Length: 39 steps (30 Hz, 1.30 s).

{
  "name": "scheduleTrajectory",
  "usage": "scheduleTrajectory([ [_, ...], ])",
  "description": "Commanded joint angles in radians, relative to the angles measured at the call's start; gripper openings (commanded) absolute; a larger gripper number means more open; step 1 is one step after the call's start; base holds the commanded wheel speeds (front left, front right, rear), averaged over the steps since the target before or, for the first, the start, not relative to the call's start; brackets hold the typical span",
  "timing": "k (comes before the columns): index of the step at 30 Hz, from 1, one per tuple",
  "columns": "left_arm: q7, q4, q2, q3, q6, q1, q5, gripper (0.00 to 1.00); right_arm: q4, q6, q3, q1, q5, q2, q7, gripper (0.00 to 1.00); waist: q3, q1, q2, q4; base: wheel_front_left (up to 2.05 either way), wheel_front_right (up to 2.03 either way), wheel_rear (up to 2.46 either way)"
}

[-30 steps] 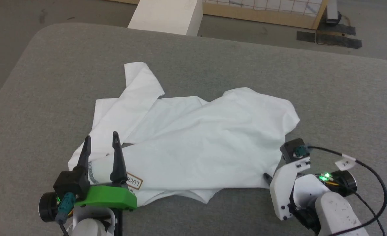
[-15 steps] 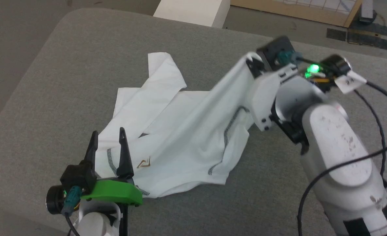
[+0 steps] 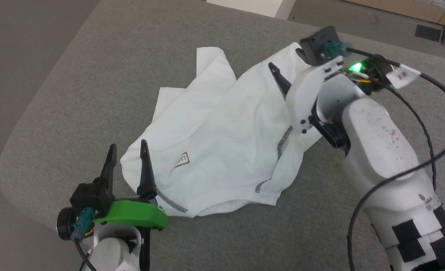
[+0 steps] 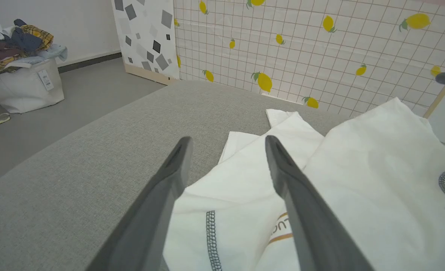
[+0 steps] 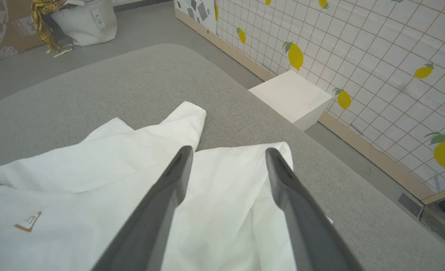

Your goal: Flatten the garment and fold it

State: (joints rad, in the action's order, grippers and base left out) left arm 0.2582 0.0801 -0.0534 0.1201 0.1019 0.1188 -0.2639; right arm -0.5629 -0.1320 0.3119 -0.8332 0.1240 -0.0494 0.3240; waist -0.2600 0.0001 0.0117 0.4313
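The garment (image 3: 222, 143), a white shirt with dark zigzag seams, lies crumpled on the grey table (image 3: 94, 75), one sleeve reaching toward the far side. Its brown-bordered patch (image 3: 182, 160) faces up. My left gripper (image 3: 128, 146) is open at the shirt's near left corner, one finger over the cloth and one over the table, holding nothing. In the left wrist view the left gripper (image 4: 227, 140) points across the garment (image 4: 358, 169). My right gripper (image 3: 286, 60) hovers open over the shirt's far right part. The right wrist view shows the right gripper (image 5: 228, 149) empty above the garment (image 5: 113, 169).
A rigid white box (image 5: 294, 98) stands on the floor past the table's far edge, by a lemon-patterned wall panel (image 4: 320, 45). A white bag heaped with clothes (image 4: 22, 86) sits on the floor to the left. The table's rounded corner (image 3: 7, 165) is near my left arm.
My right gripper shut on the garment's right edge, lifted it and carried it up and toward the far side, then opened and let go. The shirt's seams and patch now face up. The head camera also shifted.
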Motion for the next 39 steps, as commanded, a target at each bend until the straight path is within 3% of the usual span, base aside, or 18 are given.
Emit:
scheduleTrajectory([
  [1,0.004,-0.007,0.003,-0.006,0.006,-0.003,0.012,1.00,0.028,0.001,-0.023,0.051,-0.006,-0.002,-0.039,1.00,0.021,-0.0001,-0.0117,-0.010,0.00,0.00,0.00],
  [8,0.004,-0.020,0.003,-0.032,0.003,-0.033,0.033,1.00,0.268,0.001,-0.126,0.373,-0.013,-0.001,-0.170,1.00,0.065,-0.0001,-0.0117,-0.036,0.00,0.00,0.00],
  [15,0.004,-0.020,0.003,-0.037,-0.012,-0.039,0.044,1.00,0.393,0.001,-0.117,0.576,0.027,-0.001,-0.159,1.00,0.073,-0.0001,-0.0117,-0.043,0.00,0.00,0.00],
  [22,0.004,-0.011,0.003,-0.015,-0.020,-0.028,0.037,1.00,0.351,0.001,-0.105,0.521,0.006,-0.001,-0.087,1.00,0.058,-0.0001,-0.0117,-0.011,0.00,0.00,0.00],
  [32,0.004,-0.005,0.003,0.004,-0.011,-0.005,0.009,1.00,0.110,0.001,-0.091,0.290,0.004,-0.001,0.088,1.00,0.020,-0.0001,-0.0117,0.037,0.00,0.00,0.00],
  [35,0.004,-0.003,0.003,0.007,-0.004,-0.002,0.003,1.00,0.061,0.001,-0.068,0.247,0.001,-0.001,0.106,0.00,0.019,-0.0001,-0.0117,0.039,0.00,0.00,0.00],
  [39,0.004,0.000,0.003,-0.003,0.006,-0.014,0.005,1.00,0.034,0.001,-0.089,0.241,0.006,-0.001,0.084,0.00,0.042,-0.0001,-0.0117,0.023,0.00,0.00,0.00],
])
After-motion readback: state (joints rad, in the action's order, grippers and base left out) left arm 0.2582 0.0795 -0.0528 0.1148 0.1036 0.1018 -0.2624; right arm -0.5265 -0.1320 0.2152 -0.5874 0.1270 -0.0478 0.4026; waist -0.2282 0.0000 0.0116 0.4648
